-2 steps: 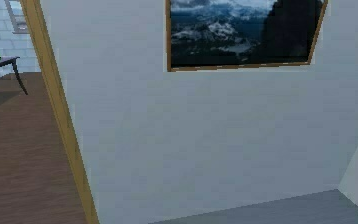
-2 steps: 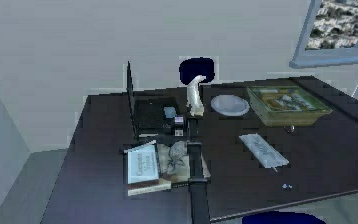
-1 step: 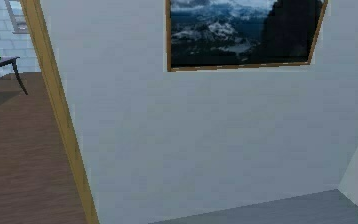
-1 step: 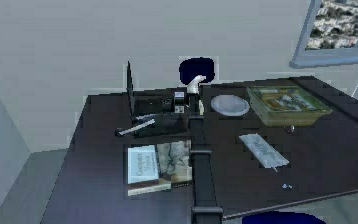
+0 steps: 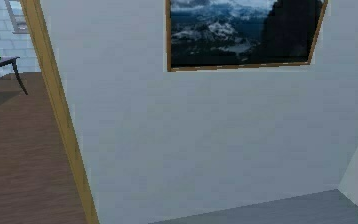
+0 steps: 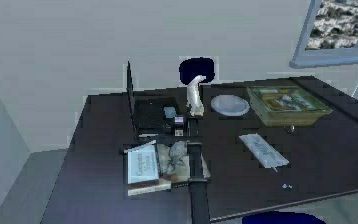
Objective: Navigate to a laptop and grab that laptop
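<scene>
Here's the robot drawn up alongside a dark desk (image 6: 307, 170). The laptop (image 6: 145, 112) sits on it toward the arm side view's left, with its lid up and seen almost edge-on and its keyboard half pointing toward the middle of the desk. The arm (image 6: 198, 190) comes in from the bottom edge across the desk. The end effector (image 6: 169, 120) is at the laptop's keyboard half with the laptop lying right behind it, so I can't read its grip or tell whether it has hold of anything. Just beside the laptop stands 1 white curved ornament (image 6: 195, 95), then a pale round plate (image 6: 230, 104), then a green-rimmed tray (image 6: 287, 103) further right. Nearer the bottom edge a book (image 6: 144, 163) lies next to the arm, and a flat pale strip (image 6: 262, 150) rests well apart from it. A blue chair back (image 6: 197, 69) pokes up behind the desk's far edge, and there's a window (image 6: 337, 30) at the upper right. In the forward view, a pale wall (image 5: 187, 140) carries 1 framed mountain picture (image 5: 242, 32). A wooden door frame (image 5: 57, 110) runs down the left, and past it are a wooden floor (image 5: 17, 150) and a smaller desk (image 5: 2, 65).
</scene>
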